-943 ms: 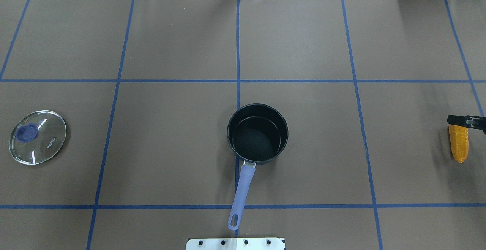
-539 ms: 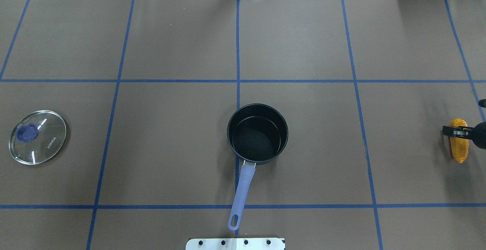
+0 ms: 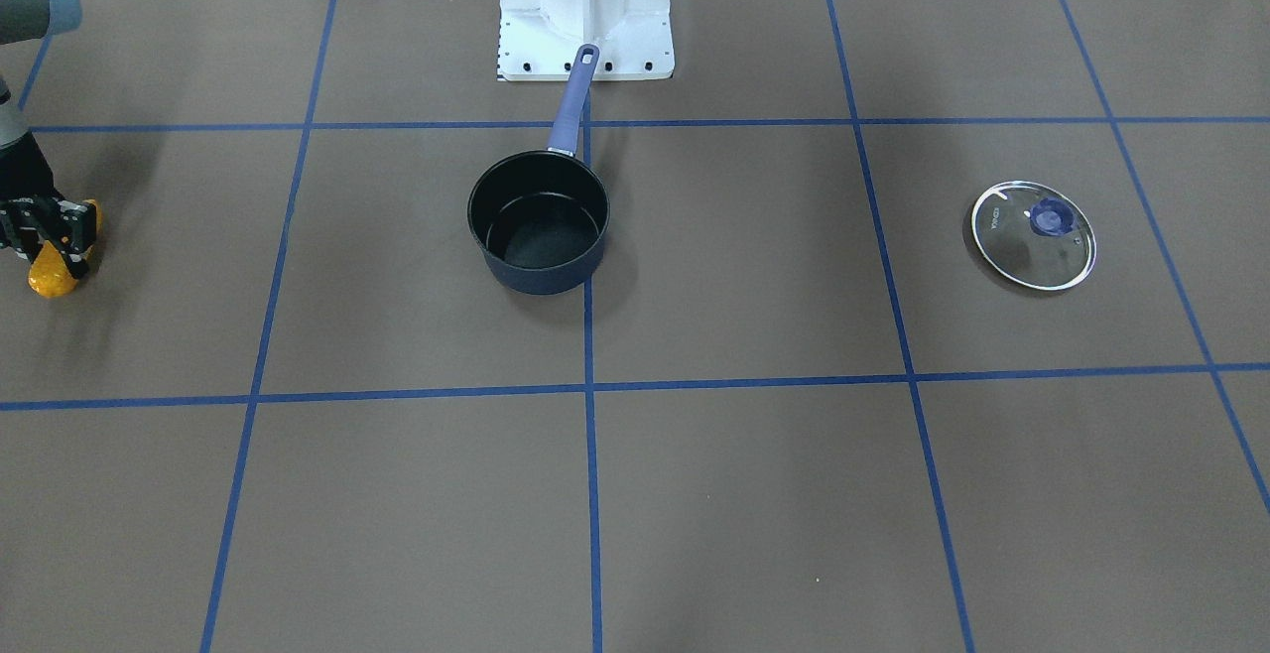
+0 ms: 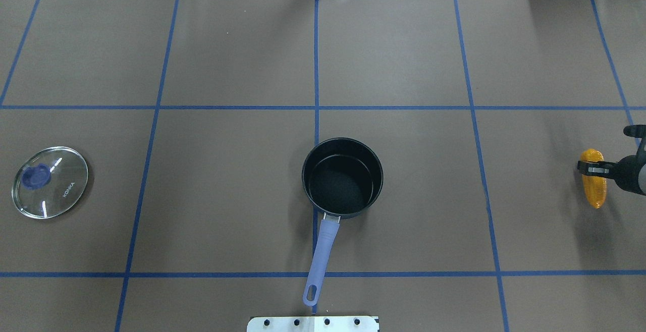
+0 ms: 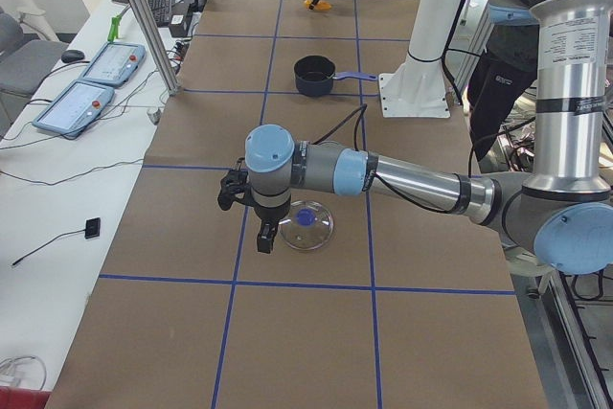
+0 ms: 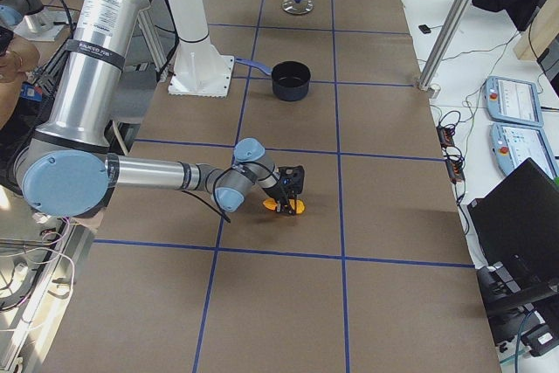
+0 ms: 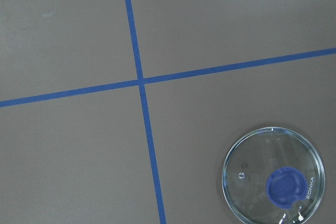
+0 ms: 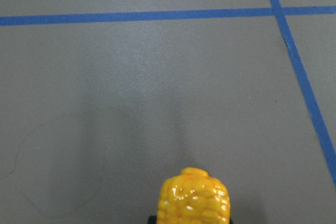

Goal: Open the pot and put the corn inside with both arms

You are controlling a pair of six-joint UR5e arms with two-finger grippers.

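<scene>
My right pincer point(image 4: 591, 168) is clamped on the corn point(image 4: 595, 190), which just shifted potward. Carry started; open pot point(image 4: 342, 178) well apart from pincer.

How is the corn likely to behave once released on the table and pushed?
The corn looks rounded and tapered, so it would probably roll in a curve. Its glossy bumpy skin suggests something stiff and perhaps slippery.

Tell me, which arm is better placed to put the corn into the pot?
The right. The right gripper grips the corn, and the pot stands open. The left gripper hangs by the lid, far off.
</scene>
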